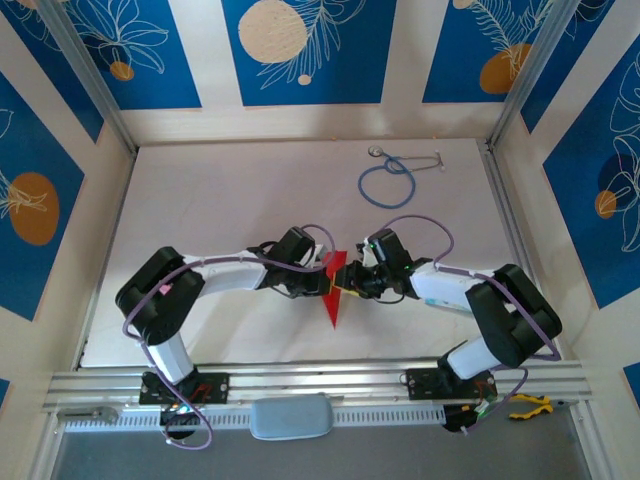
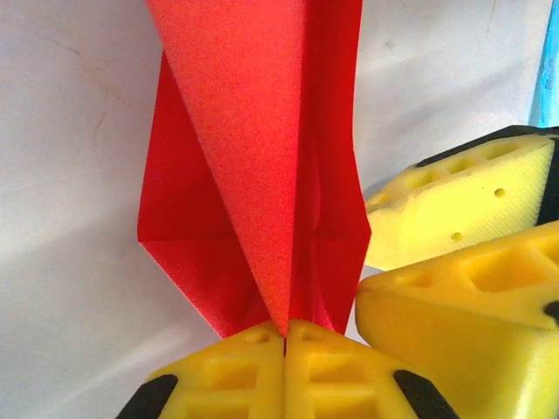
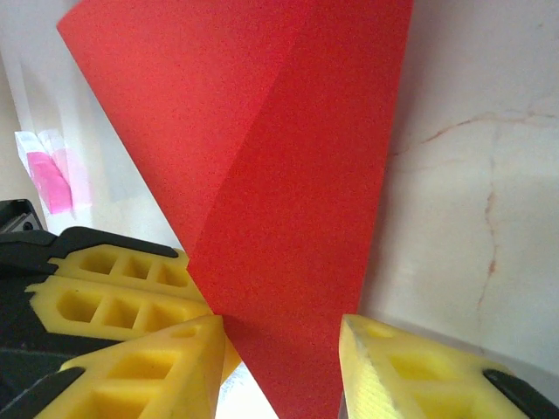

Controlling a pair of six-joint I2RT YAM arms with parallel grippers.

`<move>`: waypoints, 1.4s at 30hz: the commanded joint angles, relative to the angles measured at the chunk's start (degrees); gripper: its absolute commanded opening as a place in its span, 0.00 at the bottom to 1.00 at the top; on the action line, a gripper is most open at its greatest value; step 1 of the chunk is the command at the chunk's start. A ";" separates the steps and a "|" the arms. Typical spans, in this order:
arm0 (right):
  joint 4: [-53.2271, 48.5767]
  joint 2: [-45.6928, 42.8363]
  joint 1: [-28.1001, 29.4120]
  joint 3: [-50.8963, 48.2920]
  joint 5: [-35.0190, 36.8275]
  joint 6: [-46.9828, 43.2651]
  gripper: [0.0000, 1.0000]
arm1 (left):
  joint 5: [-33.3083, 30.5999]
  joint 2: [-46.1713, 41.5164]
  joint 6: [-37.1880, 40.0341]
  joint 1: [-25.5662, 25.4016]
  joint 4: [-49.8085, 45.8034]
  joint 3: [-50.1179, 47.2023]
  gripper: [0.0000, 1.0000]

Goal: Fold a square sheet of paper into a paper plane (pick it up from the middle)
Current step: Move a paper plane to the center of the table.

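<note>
My left fingers (image 2: 229, 377) pinch shut on the paper plane (image 2: 262, 166), which rises straight from their tips. My right fingers (image 3: 153, 371) stand parted with the paper between them. I'd draw them off squarely, without dragging the fold.

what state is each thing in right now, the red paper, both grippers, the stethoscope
bright red folded paper plane: folded to a slim point, pinched at one end
left gripper: shut on the paper plane
right gripper: open, yellow fingers apart on either side of the paper
blue looped-tube stethoscope: lying loose on the white table, towards the back, just right of centre, untouched
</note>
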 commanded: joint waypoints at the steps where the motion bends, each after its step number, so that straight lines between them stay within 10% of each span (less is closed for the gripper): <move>1: -1.97 0.73 0.65 1.97 -0.75 -0.33 0.40 | -0.88 -1.56 1.17 -0.21 -0.08 -0.52 0.07; 15: -6.81 2.40 2.44 4.82 3.70 -1.06 0.41 | -1.64 -1.99 1.85 -0.21 -1.76 0.09 0.07; 42: -9.15 3.04 2.44 5.99 5.44 3.39 0.03 | -3.87 -6.34 1.92 -0.25 -4.17 0.48 0.26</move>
